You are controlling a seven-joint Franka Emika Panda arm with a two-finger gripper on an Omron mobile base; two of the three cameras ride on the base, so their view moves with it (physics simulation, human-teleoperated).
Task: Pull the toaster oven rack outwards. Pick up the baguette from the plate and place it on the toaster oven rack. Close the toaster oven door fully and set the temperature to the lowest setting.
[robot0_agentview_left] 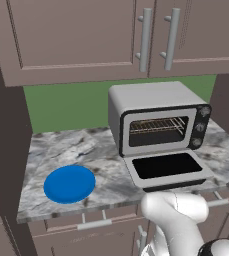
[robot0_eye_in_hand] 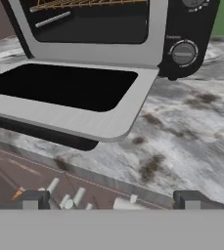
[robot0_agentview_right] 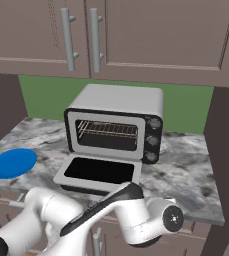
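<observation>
rack (robot0_agentview_left: 157, 125) sitting fully inside toaster oven (robot0_agentview_right: 114, 123), door (robot0_eye_in_hand: 67, 100) lying flat open | gripper (robot0_eye_in_hand: 111, 200) hanging wide open, holding nothing, low by counter edge | probably handling light, stiff, slick – hooking front bar | baguette missing from plate (robot0_agentview_left: 69, 183)

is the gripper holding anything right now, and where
Nothing is held. The gripper is open, its fingertips apart above the counter's front edge, short of the open oven door.
</observation>
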